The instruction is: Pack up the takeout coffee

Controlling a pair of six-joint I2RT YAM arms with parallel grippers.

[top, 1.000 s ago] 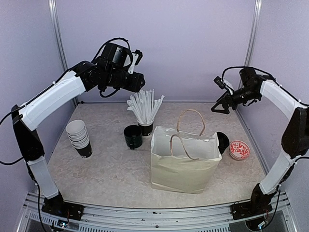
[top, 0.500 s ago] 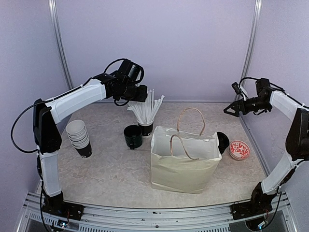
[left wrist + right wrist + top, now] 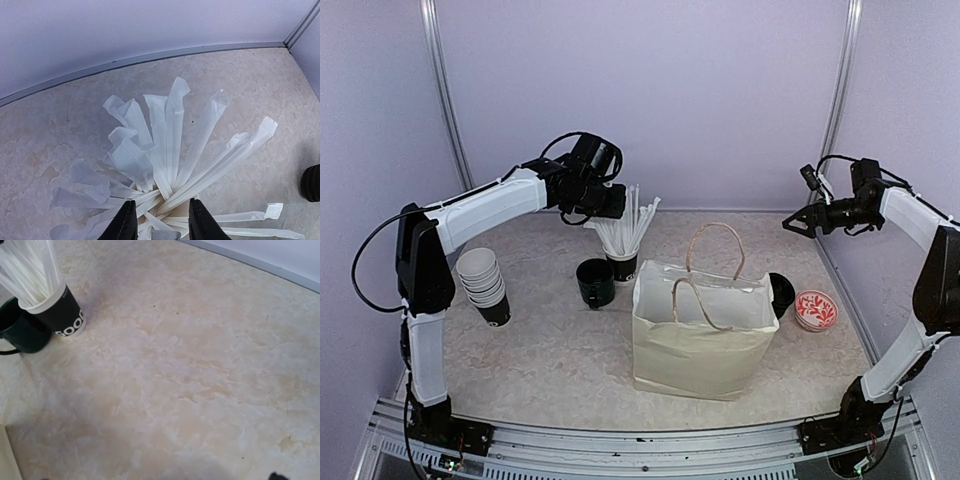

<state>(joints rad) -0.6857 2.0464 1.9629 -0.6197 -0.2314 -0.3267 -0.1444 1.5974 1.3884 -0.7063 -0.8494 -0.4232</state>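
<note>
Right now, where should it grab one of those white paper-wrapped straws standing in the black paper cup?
Pinch one white paper-wrapped straw near its free upper end, coming from above. The straws fan out of the black paper cup, so tips are spread apart, while lower down they crowd together.

The bench [image 3: 550,350] bears a paper bag [image 3: 700,340] centrally. Stacked takeout cups [image 3: 485,285] lean at nine o'clock, a mug [image 3: 595,283] and straw cup [image 3: 622,264] near eleven, a red dish [image 3: 815,310] at three.
</note>
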